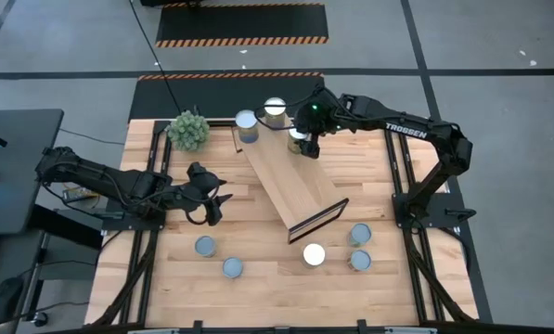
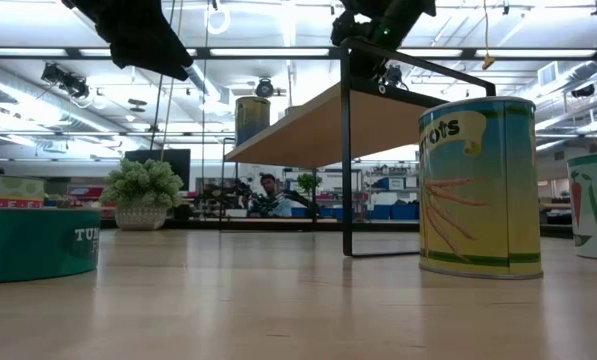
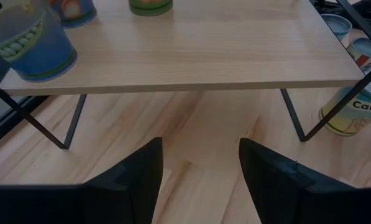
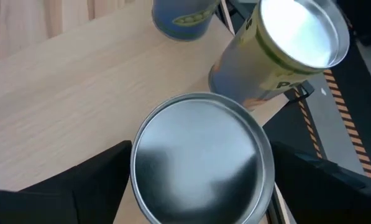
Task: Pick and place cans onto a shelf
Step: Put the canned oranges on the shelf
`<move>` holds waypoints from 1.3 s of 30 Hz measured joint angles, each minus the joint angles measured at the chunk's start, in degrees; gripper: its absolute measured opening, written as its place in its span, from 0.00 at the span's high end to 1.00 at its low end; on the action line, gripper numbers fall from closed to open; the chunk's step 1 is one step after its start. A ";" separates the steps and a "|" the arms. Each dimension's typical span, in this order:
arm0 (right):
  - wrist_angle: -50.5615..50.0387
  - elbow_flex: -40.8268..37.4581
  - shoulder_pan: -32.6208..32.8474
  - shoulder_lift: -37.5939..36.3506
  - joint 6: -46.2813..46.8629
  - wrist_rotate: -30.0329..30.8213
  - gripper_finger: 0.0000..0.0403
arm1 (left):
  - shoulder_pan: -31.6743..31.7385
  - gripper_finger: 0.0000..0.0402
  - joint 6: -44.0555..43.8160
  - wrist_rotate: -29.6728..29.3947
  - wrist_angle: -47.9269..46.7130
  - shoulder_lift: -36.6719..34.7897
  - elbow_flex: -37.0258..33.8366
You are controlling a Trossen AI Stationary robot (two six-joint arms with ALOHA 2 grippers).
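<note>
1. Cans, loose stock: two stand on the bench just beyond the left claw, on its near-edge side; three more lie farther to its right, past the shelf's dark-framed end.
2. Left claw: hovers over bare bench beside the shelf, fingers parted halfway, nothing between them. Waiting.
3. Cans, shelved: two at the shelf's far end, to the right claw's left.
4. Right claw: directly over a third can at that far end, fingers spread wide to either side of its silver lid, not gripping.
5. Step in hand, as judged: release of this can onto the shelf.
6. Next move, as judged: lift the right claw straight up, clear of the lid and the neighbouring cans, then fetch one of the five on the bench.
</note>
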 joint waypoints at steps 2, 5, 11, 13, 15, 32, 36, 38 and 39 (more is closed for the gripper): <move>0.06 0.00 0.00 0.00 -0.11 0.03 0.06 | 0.00 0.46 0.01 0.00 0.01 0.00 0.00; 2.14 0.00 0.00 0.00 -0.17 0.03 0.06 | 0.00 0.46 0.00 0.00 0.01 0.00 0.00; 4.89 0.00 0.24 0.00 0.02 0.19 0.06 | 0.00 0.46 0.00 0.00 -0.02 0.00 0.00; 4.44 0.50 0.47 0.00 0.02 0.18 0.06 | 0.00 0.46 0.00 0.00 -0.02 0.00 0.00; 3.70 1.84 0.75 -0.02 0.04 0.19 0.06 | 0.00 0.46 -0.02 0.00 -0.02 0.00 0.00; -15.24 9.64 3.45 -0.09 3.86 8.44 0.06 | 7.32 0.53 -3.32 12.37 -4.61 0.00 0.00; -16.74 8.21 2.46 -0.09 5.31 9.48 0.06 | 7.41 0.55 -1.42 12.35 -4.57 0.00 0.00; -15.85 6.38 1.82 -0.10 5.26 9.24 0.06 | 7.40 0.56 -0.45 12.38 -4.39 0.00 0.00; -14.78 5.18 1.64 -0.10 5.25 9.05 0.06 | 7.41 0.56 -0.32 12.36 -4.41 0.00 0.00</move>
